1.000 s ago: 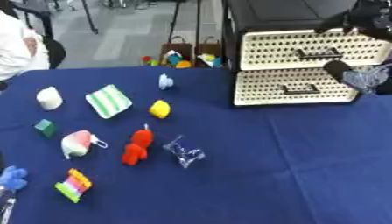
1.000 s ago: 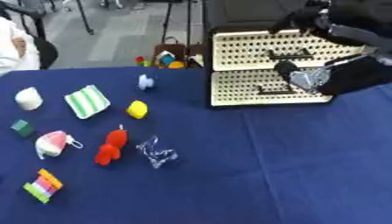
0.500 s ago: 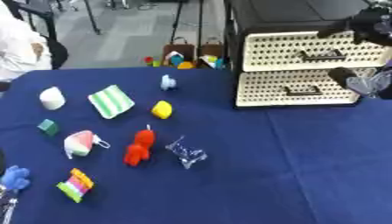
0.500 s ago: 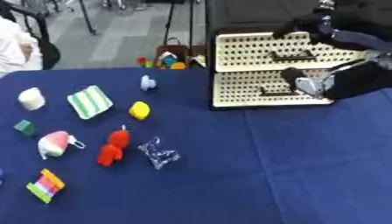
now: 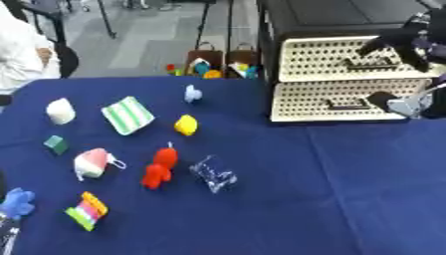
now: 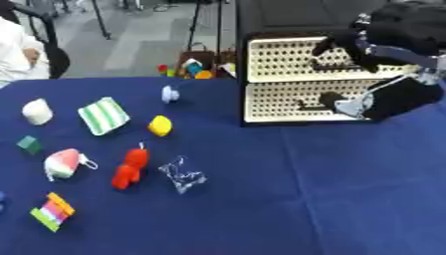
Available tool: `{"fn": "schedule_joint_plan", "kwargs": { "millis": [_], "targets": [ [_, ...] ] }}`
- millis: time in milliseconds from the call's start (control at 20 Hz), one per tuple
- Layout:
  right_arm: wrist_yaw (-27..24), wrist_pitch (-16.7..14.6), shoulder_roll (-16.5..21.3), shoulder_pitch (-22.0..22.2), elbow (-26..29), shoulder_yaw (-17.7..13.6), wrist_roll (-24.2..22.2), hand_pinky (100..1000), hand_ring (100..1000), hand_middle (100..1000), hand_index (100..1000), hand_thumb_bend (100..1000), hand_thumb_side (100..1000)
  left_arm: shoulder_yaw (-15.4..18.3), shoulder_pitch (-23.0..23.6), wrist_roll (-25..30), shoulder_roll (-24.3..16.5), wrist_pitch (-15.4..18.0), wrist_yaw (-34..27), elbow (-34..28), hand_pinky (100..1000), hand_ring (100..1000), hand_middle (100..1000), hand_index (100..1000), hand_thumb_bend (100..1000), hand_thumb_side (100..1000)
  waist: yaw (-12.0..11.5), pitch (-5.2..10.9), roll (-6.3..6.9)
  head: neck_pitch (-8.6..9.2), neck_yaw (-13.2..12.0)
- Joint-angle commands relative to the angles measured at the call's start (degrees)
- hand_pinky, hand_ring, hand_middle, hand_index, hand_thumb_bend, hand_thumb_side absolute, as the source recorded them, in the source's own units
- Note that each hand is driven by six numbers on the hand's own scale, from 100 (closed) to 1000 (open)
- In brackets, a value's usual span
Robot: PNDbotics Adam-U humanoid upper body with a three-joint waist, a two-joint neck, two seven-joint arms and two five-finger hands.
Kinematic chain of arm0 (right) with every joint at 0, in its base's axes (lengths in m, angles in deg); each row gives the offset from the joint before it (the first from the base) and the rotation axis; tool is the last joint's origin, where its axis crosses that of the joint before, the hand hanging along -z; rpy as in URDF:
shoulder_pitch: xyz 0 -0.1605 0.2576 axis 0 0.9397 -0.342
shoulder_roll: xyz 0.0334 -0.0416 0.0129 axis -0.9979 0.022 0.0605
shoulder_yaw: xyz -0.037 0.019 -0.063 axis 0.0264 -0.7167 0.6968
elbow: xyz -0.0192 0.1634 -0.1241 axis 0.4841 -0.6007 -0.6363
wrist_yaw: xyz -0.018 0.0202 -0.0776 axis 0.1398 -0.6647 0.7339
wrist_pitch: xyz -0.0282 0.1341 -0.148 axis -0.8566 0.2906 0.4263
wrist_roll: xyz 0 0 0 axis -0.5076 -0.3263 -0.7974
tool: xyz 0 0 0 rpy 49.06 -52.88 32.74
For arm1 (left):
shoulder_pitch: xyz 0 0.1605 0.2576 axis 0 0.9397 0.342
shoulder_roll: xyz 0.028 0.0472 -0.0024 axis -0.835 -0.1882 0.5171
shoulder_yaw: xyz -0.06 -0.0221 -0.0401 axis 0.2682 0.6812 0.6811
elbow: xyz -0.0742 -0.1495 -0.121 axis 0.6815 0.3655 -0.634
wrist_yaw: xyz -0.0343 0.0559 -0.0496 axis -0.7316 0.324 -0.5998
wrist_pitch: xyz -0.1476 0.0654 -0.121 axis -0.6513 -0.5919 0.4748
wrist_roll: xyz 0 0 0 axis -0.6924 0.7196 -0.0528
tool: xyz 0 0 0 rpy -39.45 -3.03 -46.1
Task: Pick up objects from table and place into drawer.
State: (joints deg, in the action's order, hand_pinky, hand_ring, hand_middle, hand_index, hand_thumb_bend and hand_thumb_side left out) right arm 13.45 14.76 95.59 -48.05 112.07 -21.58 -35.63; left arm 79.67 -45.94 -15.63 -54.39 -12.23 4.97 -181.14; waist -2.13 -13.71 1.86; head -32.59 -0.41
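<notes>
While the robot's right hand (image 6: 362,45) hangs before the drawer unit (image 6: 300,82), its curled fingers holding nothing I can see, both drawers look closed. The toys, including a red figure (image 6: 129,168) and a yellow lump (image 6: 160,125), lie left of the unit, none stored. A black and silver left hand (image 5: 16,203) shows far left; I cannot tell its fingers.

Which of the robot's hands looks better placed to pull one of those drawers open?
Probably the right robot hand. It is up at the cream drawer unit, with fingers by the upper drawer's handle. Only a bit of the left hand shows at the lower left corner, far from the drawers, beside the toys.
</notes>
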Motion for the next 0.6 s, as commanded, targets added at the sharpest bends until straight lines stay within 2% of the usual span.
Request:
{"fn": "schedule_joint_plan", "kwargs": {
  "millis": [50,600],
  "targets": [
    [2.7,0.6,0.7,-1.0,-0.8,-0.6,1.7,400,572,776,896,338,651,-0.1,-0.7,0.1,-0.6,-0.1,-0.1,-0.9,633,799,749,893,165,854,-0.1,0.77,-0.12,0.74,0.2],
    [12.3,2.2,-0.9,-0.9,-4.2,0.2,7.6,385,565,748,880,316,659,-0.3,-0.9,0.2,-0.3,0.0,0.0,-0.9,633,799,749,893,156,861,-0.5,0.29,0.18,1.06,1.7]
  ]
}}
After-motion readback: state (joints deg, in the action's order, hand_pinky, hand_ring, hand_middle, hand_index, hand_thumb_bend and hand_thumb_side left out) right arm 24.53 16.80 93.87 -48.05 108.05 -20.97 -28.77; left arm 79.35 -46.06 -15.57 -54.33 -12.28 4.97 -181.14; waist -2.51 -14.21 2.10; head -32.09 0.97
